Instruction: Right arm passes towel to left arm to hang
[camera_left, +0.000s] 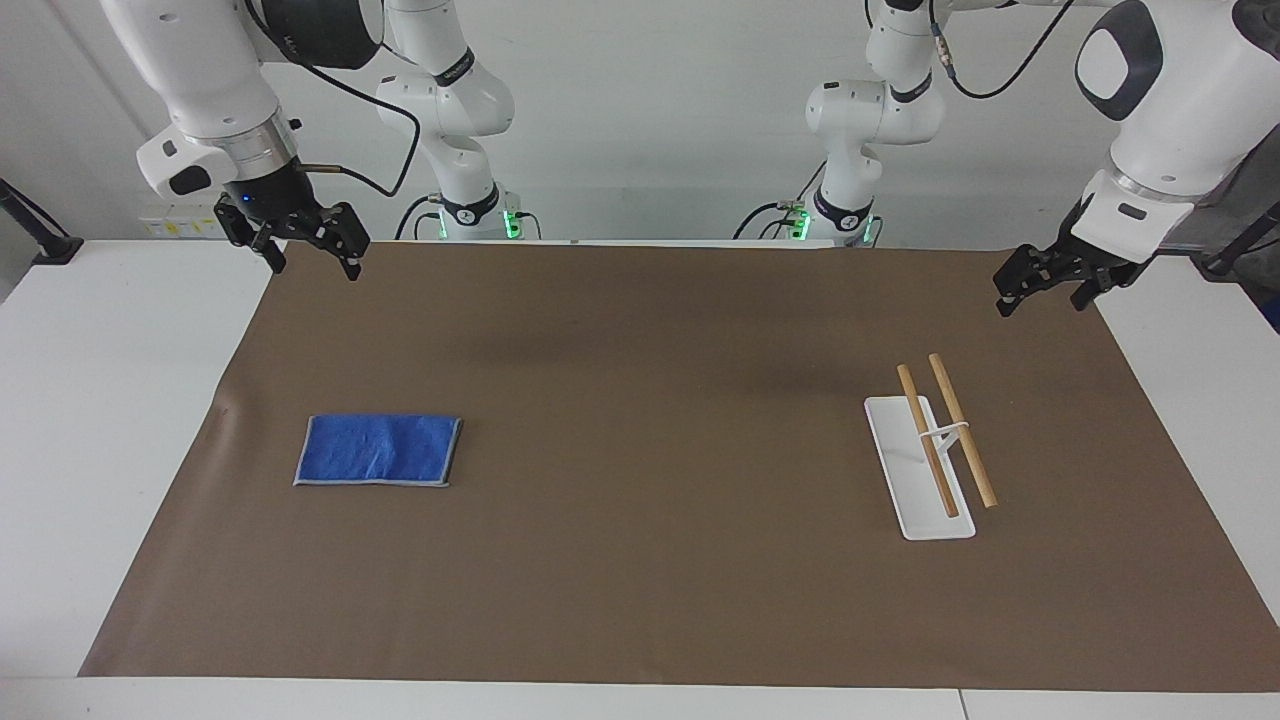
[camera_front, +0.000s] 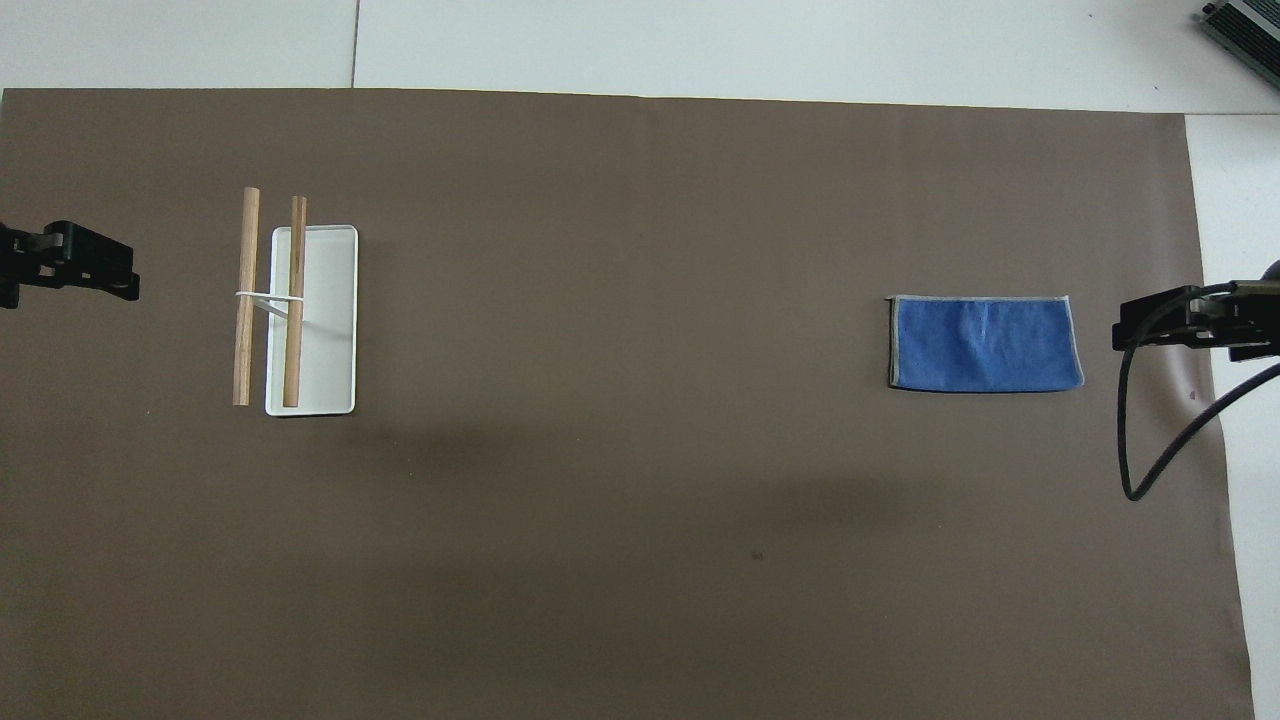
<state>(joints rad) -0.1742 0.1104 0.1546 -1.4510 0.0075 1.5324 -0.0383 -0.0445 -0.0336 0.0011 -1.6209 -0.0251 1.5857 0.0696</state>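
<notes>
Searching for readable writing, I find none; the lettering on my arm bands is too small to make out. My right gripper (camera_left: 312, 252) hangs with its fingers spread over the brown mat's (camera_left: 620, 420) edge at the right arm's end, waiting. My left gripper (camera_left: 1045, 288) hangs spread as well over the mat's edge at the left arm's end. The towel (camera_left: 379, 450) lies flat on the mat toward the right arm's end: bright blue, folded to a rectangle, thin grey edging. The white rack (camera_left: 905, 470) carries 2 wooden rods toward the left arm's end. Overhead, both grippers are cut off by the frame.
</notes>
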